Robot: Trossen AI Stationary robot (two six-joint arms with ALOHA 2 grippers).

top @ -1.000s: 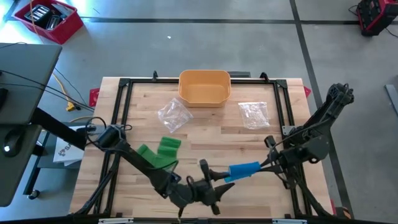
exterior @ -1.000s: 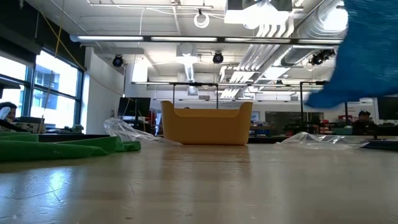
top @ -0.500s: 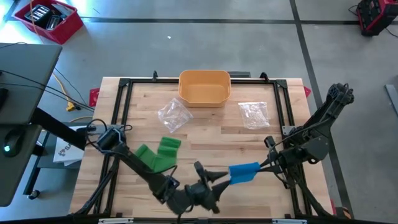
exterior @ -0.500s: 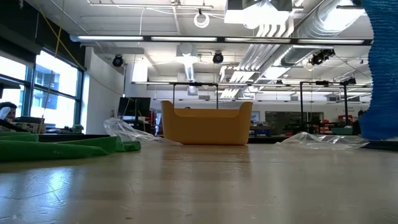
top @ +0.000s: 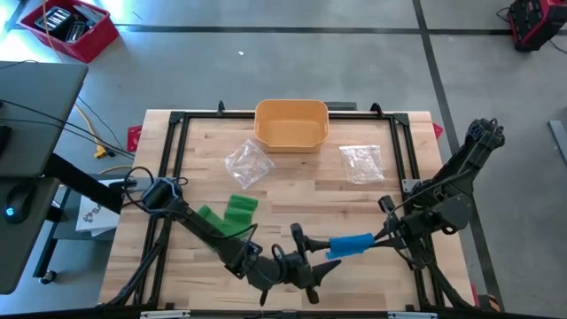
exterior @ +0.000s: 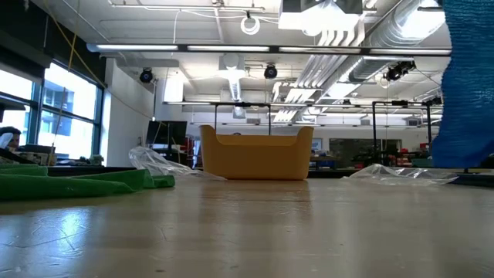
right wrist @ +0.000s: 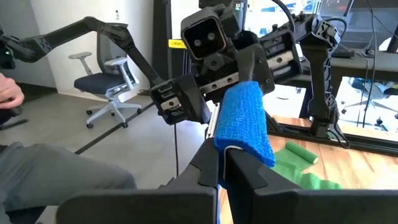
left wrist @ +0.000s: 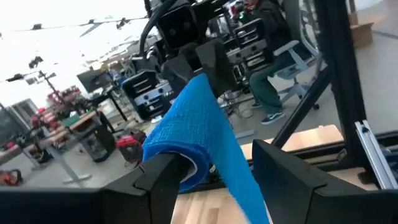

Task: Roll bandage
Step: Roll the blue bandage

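Observation:
A blue bandage (top: 350, 244), partly rolled, hangs in the air over the table's near middle, with my right gripper (top: 379, 236) shut on its right end. My left gripper (top: 308, 259) is open at the bandage's left end. In its wrist view the blue bandage (left wrist: 199, 143) passes between the two spread fingers. The rolled end lies close against one finger (left wrist: 158, 180), and I cannot tell whether they touch. In the low view the blue bandage (exterior: 467, 85) shows as an upright strip at the right edge. A green bandage (top: 232, 213) lies flat and loose on the table's left part. My right gripper pinches the blue bandage between its two fingers (right wrist: 208, 171), on the cloth just below the roll (right wrist: 231, 148). The fingers reach level from the table's right side. The roll (right wrist: 245, 118) sits above the fingertips, lifted clear of the table.
An orange bin (top: 291, 124) stands at the far middle. Two clear plastic bags (top: 246, 164) (top: 361, 162) lie in front of it. A black frame rail (top: 168, 159) borders the wooden table. People and chairs show in the room beyond.
My left gripper has shifted a little toward the table's right edge, nearer the blue bandage's left end. In the low view the blue bandage has gone from a wide patch at the upper right to an upright strip at the right edge.

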